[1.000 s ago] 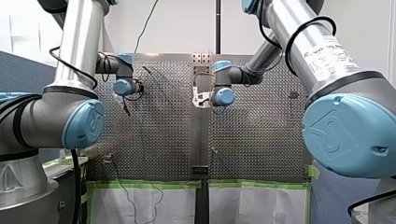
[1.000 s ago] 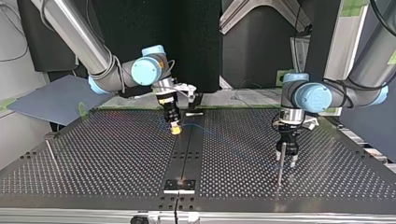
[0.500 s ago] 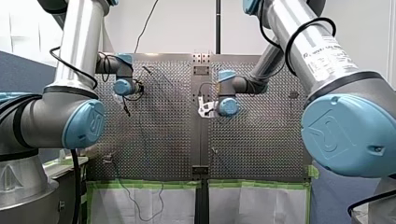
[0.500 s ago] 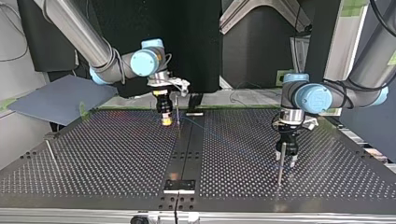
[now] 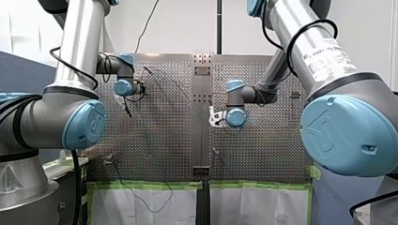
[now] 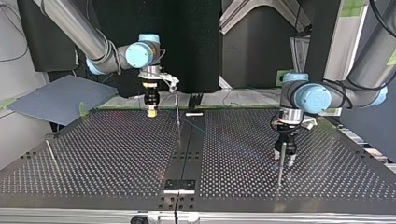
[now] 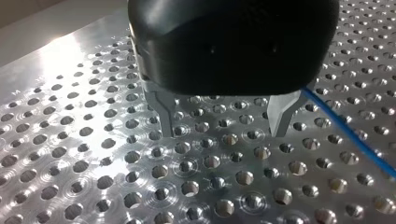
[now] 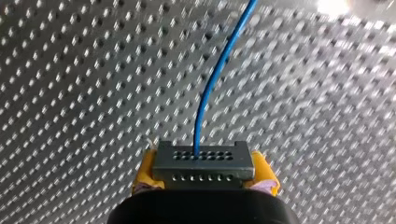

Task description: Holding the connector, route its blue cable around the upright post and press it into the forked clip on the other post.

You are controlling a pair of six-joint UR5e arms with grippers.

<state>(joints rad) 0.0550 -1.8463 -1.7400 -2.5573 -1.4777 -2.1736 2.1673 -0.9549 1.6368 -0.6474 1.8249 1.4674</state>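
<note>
The connector (image 8: 203, 163), a grey block with rows of small holes, sits clenched between the yellow pads (image 8: 145, 170) of my right gripper (image 8: 204, 175). The blue cable (image 8: 224, 60) leaves one hole in its face and runs off ahead of the gripper, over the perforated tabletop (image 6: 93, 158).

In the top view my right gripper hangs upright over the far part of the tabletop, left of the middle, its yellow tip near the surface. The far post (image 6: 177, 114), a thin upright rod, stands just beside it, toward the view's right. From there the cable shows as a faint blue line that slants toward the view's lower right, to my left gripper (image 6: 286, 151); which side of the far post it passes I cannot tell.

My left gripper points down at the view's right, with the near post (image 6: 280, 168) upright in front of it; whether they touch I cannot tell. In the left wrist view its metal fingers (image 7: 163, 112) stand apart, released, just over the holes, and the cable passes outside one finger, beside it and not between them.

A third rod (image 6: 50, 151) leans near the tabletop's edge at the top view's left, well apart from both grippers
</note>
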